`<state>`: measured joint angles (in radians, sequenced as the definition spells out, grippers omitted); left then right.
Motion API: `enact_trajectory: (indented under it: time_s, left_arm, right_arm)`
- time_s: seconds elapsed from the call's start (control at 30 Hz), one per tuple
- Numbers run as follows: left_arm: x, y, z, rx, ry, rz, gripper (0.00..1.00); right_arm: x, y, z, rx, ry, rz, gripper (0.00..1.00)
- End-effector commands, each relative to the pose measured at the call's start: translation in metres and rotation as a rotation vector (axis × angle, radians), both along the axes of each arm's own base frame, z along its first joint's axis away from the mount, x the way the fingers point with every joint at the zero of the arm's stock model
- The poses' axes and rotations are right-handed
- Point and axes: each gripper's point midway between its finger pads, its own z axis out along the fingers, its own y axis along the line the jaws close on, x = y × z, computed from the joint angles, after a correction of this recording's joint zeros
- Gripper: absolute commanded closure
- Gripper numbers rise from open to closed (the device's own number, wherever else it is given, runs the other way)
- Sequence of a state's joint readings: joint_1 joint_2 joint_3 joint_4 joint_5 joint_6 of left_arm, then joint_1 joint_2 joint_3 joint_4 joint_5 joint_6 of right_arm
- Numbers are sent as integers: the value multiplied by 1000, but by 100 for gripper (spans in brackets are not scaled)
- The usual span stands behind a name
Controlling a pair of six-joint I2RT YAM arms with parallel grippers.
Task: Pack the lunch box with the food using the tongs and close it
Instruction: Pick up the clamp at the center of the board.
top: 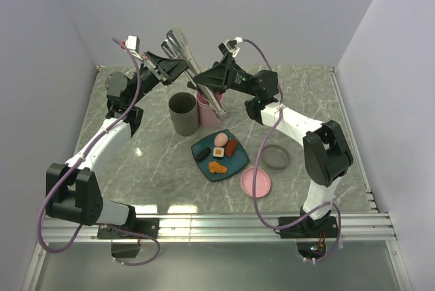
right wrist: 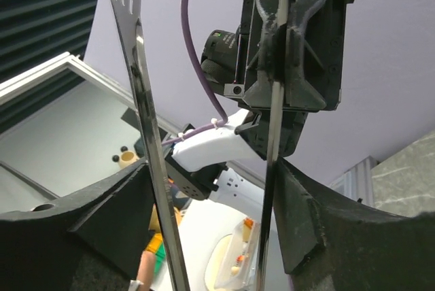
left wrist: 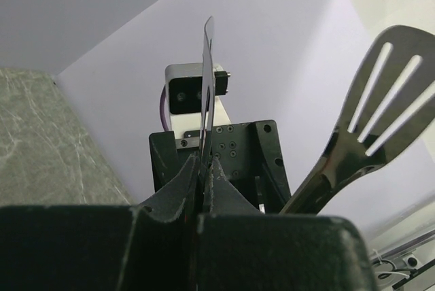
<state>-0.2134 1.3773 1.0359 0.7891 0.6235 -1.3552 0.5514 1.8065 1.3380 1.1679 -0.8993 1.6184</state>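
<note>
The silver tongs (top: 197, 70) stand tilted in the air, their lower end above the pink round tub (top: 206, 107) of the lunch box. My left gripper (top: 174, 66) (left wrist: 204, 163) is shut on one thin tong arm (left wrist: 207, 87), seen edge-on; the other arm's slotted end (left wrist: 391, 94) spreads off to the right. My right gripper (top: 204, 77) (right wrist: 211, 168) spans both tong arms (right wrist: 144, 134), each arm lying against a finger. The food (top: 219, 152) lies on a teal plate (top: 238, 162): pink egg (top: 221, 140), sausage (top: 232, 147), dark piece (top: 202, 153), orange nugget (top: 217, 166).
A grey round tub (top: 183, 114) stands beside the pink one, just behind the plate. A pink lid (top: 256, 182) and a grey lid (top: 276, 157) lie right of the plate. Walls close in the marble table on three sides.
</note>
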Motion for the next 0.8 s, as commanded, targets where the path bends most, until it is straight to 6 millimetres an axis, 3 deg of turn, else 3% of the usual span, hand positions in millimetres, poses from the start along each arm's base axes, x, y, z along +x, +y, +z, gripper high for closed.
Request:
enact_trajectory:
  time_s: [0.0, 0.07, 0.13, 0.4, 0.63, 0.77]
  left_arm:
    - [-15, 2, 24, -21, -85, -11, 100]
    - [-14, 1, 23, -18, -80, -11, 97]
    - [-14, 1, 22, -16, -71, -11, 82]
    - [-15, 3, 18, -1, -60, -5, 53]
    - [-21, 3, 10, 19, -52, -14, 48]
    - [-29, 2, 6, 58, -64, -29, 42]
  right_arm:
    - [-14, -15, 30, 80, -80, -11, 29]
    - [-14, -14, 30, 75, -86, -8, 37]
    - [-12, -14, 28, 68, -93, -20, 46]
    - [-2, -23, 29, 51, -114, -60, 51]
    - [7, -36, 37, 34, -154, -100, 51]
    - [25, -57, 29, 2, -159, -158, 51]
